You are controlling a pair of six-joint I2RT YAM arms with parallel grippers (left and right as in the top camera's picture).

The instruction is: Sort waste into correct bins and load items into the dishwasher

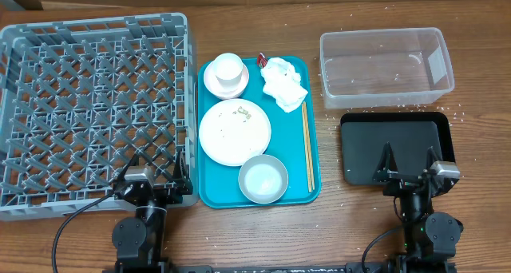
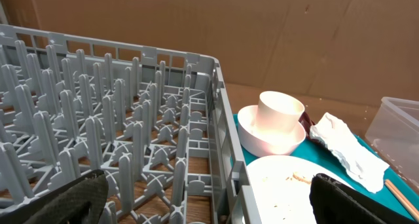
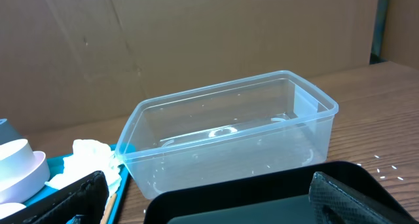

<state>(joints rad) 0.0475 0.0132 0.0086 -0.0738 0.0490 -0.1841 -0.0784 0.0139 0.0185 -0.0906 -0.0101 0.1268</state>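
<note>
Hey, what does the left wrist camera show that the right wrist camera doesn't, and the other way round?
Only the left wrist view: the grey lattice of the plastic dish rack and the crumbs on the round white plate. Only the right wrist view: the shallow black rectangular tray and loose pale grains. Both show the crumpled white paper napkin, the small white cup standing in a white bowl, and the clear plastic tub, though the left sees only its corner.

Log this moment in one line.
left gripper: open, empty | right gripper: open, empty | napkin, plate: on teal tray | dish rack: no dishes loaded
</note>
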